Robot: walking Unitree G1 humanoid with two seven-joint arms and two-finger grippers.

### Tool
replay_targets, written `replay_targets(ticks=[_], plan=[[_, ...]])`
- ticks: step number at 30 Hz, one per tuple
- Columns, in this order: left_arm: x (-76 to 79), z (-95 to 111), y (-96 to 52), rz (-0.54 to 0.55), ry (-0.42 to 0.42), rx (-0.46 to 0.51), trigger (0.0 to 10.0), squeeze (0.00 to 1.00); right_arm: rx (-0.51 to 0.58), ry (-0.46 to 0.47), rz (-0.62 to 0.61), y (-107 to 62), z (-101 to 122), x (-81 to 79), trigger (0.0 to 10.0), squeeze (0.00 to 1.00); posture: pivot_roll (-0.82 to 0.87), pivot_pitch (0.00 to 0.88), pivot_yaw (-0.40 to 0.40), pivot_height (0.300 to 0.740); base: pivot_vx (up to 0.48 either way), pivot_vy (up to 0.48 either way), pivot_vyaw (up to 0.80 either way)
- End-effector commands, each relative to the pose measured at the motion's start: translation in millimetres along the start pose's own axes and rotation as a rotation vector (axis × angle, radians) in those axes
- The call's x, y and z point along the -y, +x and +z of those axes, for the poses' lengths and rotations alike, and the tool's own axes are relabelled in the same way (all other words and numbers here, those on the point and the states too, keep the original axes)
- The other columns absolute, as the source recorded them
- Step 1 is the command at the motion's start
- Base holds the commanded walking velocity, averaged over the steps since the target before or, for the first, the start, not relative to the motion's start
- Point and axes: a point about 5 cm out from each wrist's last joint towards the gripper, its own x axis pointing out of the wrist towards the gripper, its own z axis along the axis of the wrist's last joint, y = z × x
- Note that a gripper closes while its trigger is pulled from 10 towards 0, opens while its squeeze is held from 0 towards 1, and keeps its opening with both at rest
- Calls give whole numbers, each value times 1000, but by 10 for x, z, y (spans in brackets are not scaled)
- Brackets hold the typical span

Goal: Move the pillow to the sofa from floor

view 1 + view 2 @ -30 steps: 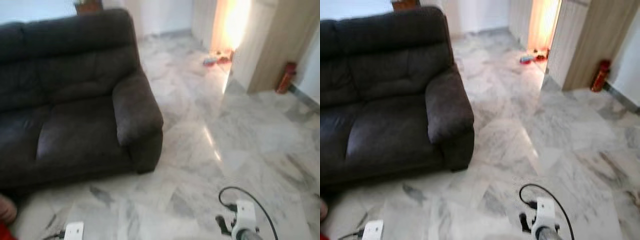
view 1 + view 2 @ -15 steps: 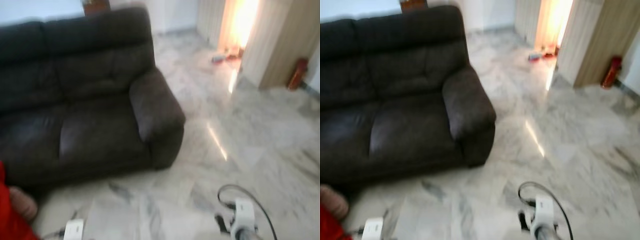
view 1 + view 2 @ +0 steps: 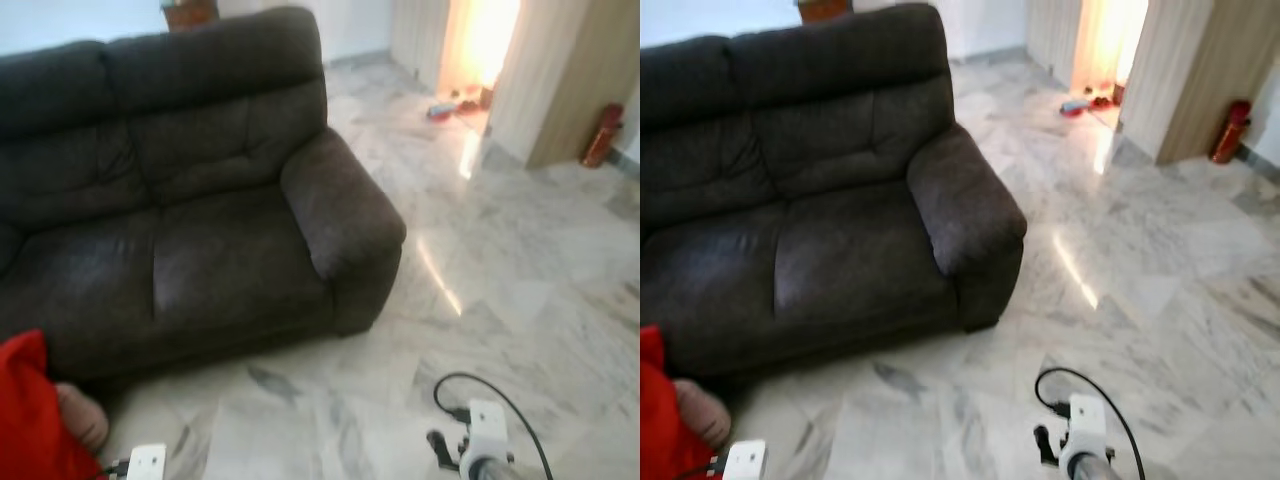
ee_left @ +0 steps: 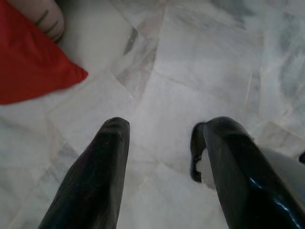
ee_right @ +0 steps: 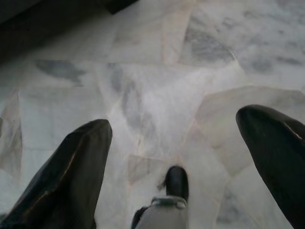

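red pillow (image 3: 30, 415) lying on the marble floor (image 3: 520, 260) at the robot's far left, just in front of the dark sofa (image 3: 180, 200), with a pinkish rounded thing (image 3: 85, 420) touching its edge. left gripper (image 4: 162, 167) hanging above bare floor with fingers spread and nothing between them, pillow corner near but apart. right gripper (image 5: 176, 157) likewise spread wide over floor, nothing held. best to turn further left and step closer until the pillow sits central, then bend low. likely soft and bulky, so pinch a corner or edge deeply rather than the flat face. worth avoiding the pinkish thing, and the sofa front while lifting onto the seat cushion (image 3: 235, 265).
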Motion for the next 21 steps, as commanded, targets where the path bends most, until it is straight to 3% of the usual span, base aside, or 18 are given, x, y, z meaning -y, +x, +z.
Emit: replay_targets(ticks=[1, 9, 16, 21], plan=[[-72, -112, -29, 15, 14, -39, 10000, 0, -2, -13, 26, 16, 12, -94, 10000, 0, -60, 0, 57, 740, 0, 401, 0], [-66, -105, -27, 15, 7, -36, 10000, 0, 1, -46, 32, 17, 34, -86, 10000, 0, -52, 0, 53, 740, 0, 401, 0], [-68, -97, -25, 17, 1, -33, 10000, 0, 2, -48, 32, 19, 44, -84, 10000, 0, -47, 0, 52, 740, 0, 401, 751], [-71, -96, -25, 16, 3, -34, 10000, 0, -2, -38, 27, 19, 38, -82, 10000, 0, -51, 0, 57, 740, 0, 402, 0]])
